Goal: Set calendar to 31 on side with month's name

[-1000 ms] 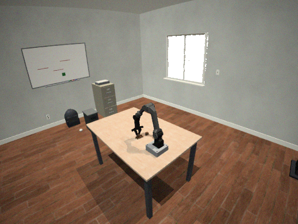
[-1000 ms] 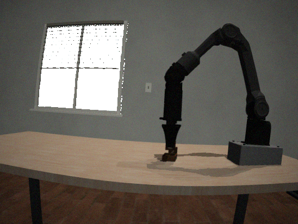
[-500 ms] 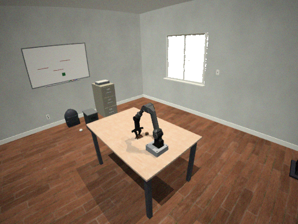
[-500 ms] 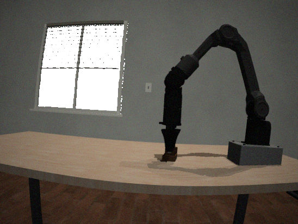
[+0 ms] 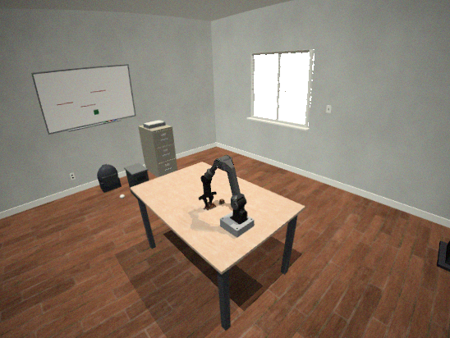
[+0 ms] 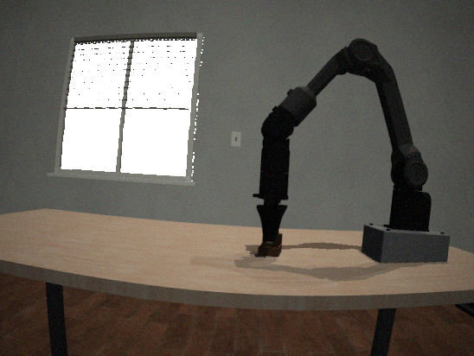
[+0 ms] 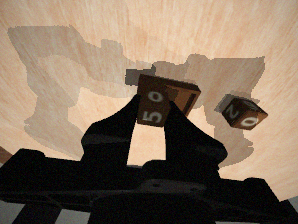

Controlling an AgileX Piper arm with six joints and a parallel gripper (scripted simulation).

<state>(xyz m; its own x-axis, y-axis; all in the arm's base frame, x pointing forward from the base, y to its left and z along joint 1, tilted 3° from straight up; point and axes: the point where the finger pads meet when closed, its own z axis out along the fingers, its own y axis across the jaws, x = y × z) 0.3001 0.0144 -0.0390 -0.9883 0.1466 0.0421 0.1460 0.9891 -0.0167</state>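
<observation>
Cube (image 7: pixel 152 106) with 5 and 0 showing on its near face is pinched between my dark fingers, and my gripper (image 7: pixel 152 105) has it low over the tray (image 7: pixel 186 96), whose brown rim shows just behind it; I cannot tell whether the cube touches the tray floor. A second cube (image 7: pixel 242 113) lies on the table (image 7: pixel 55 30) to the right of the tray, apart from it, tilted in the wrist view, with what look like a 2 and a 0 on its face. From the top view, the work sits near the middle of the table (image 5: pixel 176 193), with bare wood on every side and all four edges well away; my base (image 5: pixel 230 226) stands nearer the edge facing the camera, close in front of the tray. That view shows the second cube (image 5: pixel 222 201) as a small speck beside the arm, which the exterior view does not show at all; there my gripper (image 6: pixel 271 235) comes straight down, and only the tray (image 6: pixel 269 251) shows under it. Digits can be read only from the wrist. Both cubes are dark brown with pale numerals and sharp corners, the tray is a shallow brown rectangle, and the table has a light, matt wood grain.
</observation>
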